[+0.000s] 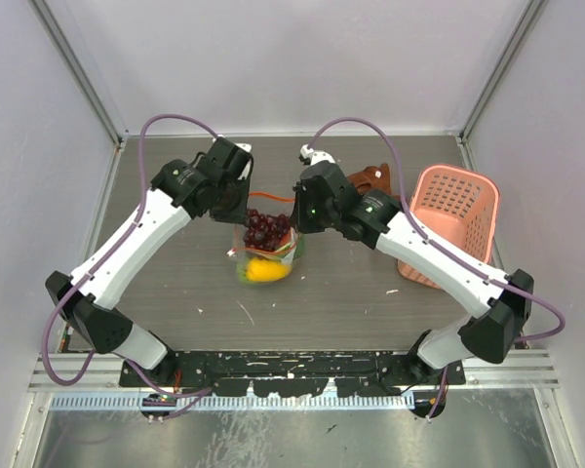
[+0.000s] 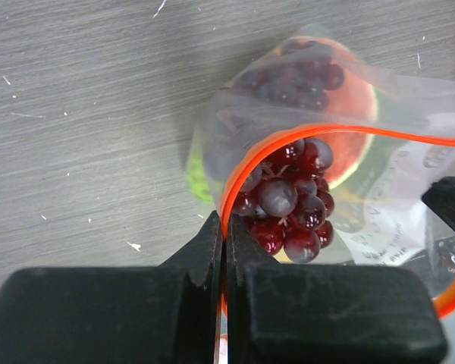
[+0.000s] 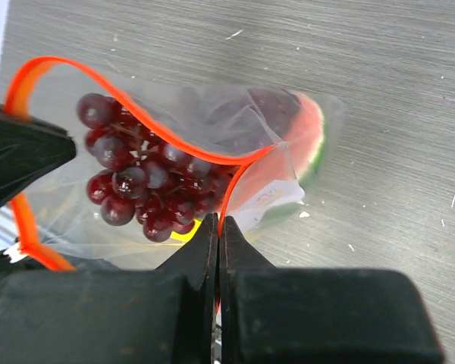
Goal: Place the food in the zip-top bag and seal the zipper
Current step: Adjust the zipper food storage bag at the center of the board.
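Note:
The clear zip-top bag (image 1: 291, 255) stands mid-table between both arms, its mouth gaping. Inside it lie the dark purple grape bunch (image 1: 266, 229), a yellow-orange fruit (image 1: 263, 270), a red-pink slice (image 2: 358, 98) and a bit of lime-green ball (image 2: 197, 180). The orange-red zipper (image 2: 349, 130) curves around the grapes. My left gripper (image 2: 224, 221) is shut on the zipper at the bag's left end. My right gripper (image 3: 219, 224) is shut on the zipper (image 3: 136, 114) at the opposite end, with the grapes (image 3: 144, 186) just beyond its tips.
A pink lattice basket (image 1: 450, 222) lies at the right side of the table. A brown cloth (image 1: 370, 178) sits behind the right arm. White walls close in the table on three sides.

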